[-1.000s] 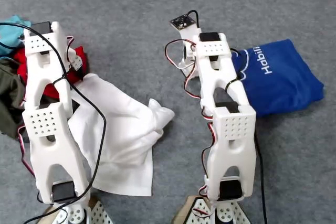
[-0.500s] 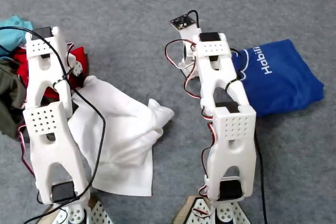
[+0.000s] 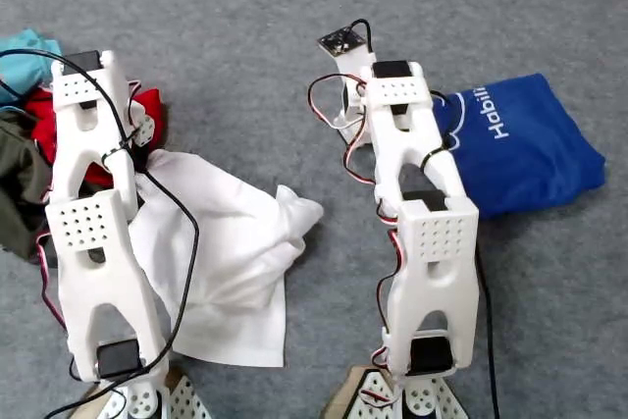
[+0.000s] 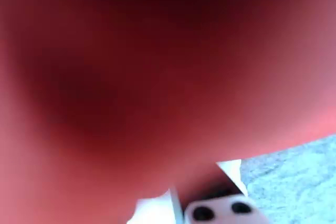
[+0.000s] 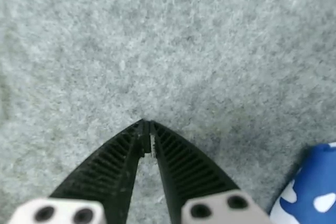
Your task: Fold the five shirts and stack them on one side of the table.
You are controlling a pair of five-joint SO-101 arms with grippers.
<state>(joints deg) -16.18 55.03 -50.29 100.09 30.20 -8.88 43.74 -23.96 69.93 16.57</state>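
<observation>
1. Desk: grey felt top, 2 arms side by side at the near edge.
2. White shirt: biggest cloth, crumpled and unfolded, centre-left, partly under the left arm. Long axis runs diag. from the pile at far left toward the near edge. L arm is much nearer to it than R.
3. Blue shirt: folded-looking bundle on the right side, just beside the right arm, well apart from the others. Prob. the start of the stack.
4. Pile at the far-left edge: olive shirt, red shirt, teal shirt, 1 each, overlapping. Total 5 shirts; 4 look not yet folded.
5. Left pincer: down about where red meets the white corner, red cloth hard against the wrist cam. Can't tell if it's open or gripping.
6. Right pincer: tips pressed together, holding nothing, over bare felt. Blue shirt lies near on its right, not touching.
</observation>
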